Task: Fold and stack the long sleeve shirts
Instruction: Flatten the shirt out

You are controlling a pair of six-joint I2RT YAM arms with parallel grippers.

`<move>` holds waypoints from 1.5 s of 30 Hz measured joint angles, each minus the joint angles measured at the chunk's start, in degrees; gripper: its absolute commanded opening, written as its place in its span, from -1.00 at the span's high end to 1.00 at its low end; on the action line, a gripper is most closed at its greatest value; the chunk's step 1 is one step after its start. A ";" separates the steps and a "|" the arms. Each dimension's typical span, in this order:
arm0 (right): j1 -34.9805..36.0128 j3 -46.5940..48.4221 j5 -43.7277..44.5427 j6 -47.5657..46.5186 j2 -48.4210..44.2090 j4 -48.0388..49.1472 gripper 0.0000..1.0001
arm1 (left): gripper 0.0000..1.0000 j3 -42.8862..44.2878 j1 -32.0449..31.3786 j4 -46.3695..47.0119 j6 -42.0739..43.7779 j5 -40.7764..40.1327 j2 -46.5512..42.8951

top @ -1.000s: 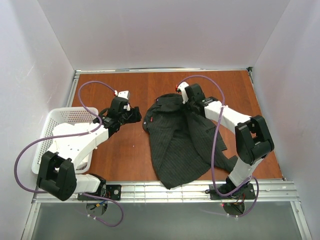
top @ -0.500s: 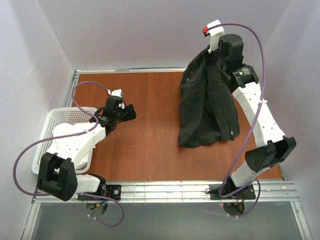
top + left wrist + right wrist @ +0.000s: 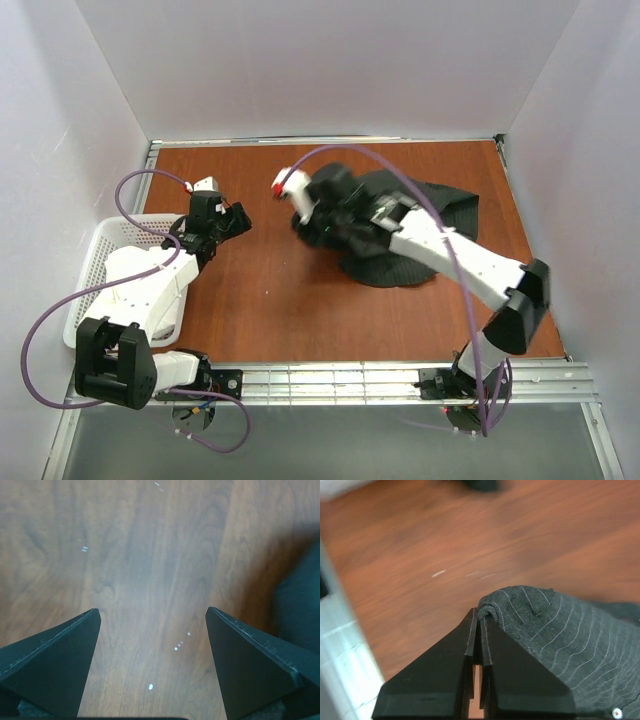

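Cloth lay heaped toward the far right of the wooden table [image 3: 270,300] in the overhead view: the dark pinstriped shirt [image 3: 440,205], with the right gripper [image 3: 314,230] at its left edge. The left gripper [image 3: 236,216] hung well apart from it, near the white basket [image 3: 88,262].

On the left wrist camera, its fingers [image 3: 55,655] stood wide apart over bare wood, nothing between them.

On the right wrist camera, the jaws were clamped on a fold of the pinstriped shirt [image 3: 560,630], just above the table.
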 measured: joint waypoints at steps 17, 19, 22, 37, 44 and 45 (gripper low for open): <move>-15.41 -25.92 7.72 20.59 -22.27 3.61 -0.48 | -0.58 -0.85 -5.27 1.03 3.28 4.55 -1.55; -24.57 -33.27 7.08 23.74 -27.52 4.70 -0.39 | -0.58 -0.37 -14.16 0.83 4.63 2.69 -1.66; -32.76 -43.17 2.93 27.58 -31.34 6.47 -0.36 | -0.58 2.03 -28.24 0.28 6.64 -0.96 -0.02; -45.18 -64.57 -8.68 36.54 -33.48 17.55 -0.37 | -0.55 14.19 -56.22 -3.28 14.58 -26.32 33.70; -45.20 -67.67 -9.46 38.12 -33.16 21.70 -0.37 | -0.52 14.64 -56.78 -5.42 14.73 -32.72 33.73; -45.22 -68.00 -9.57 38.21 -32.94 22.40 -0.36 | -0.50 14.64 -56.85 -5.66 14.56 -33.09 33.73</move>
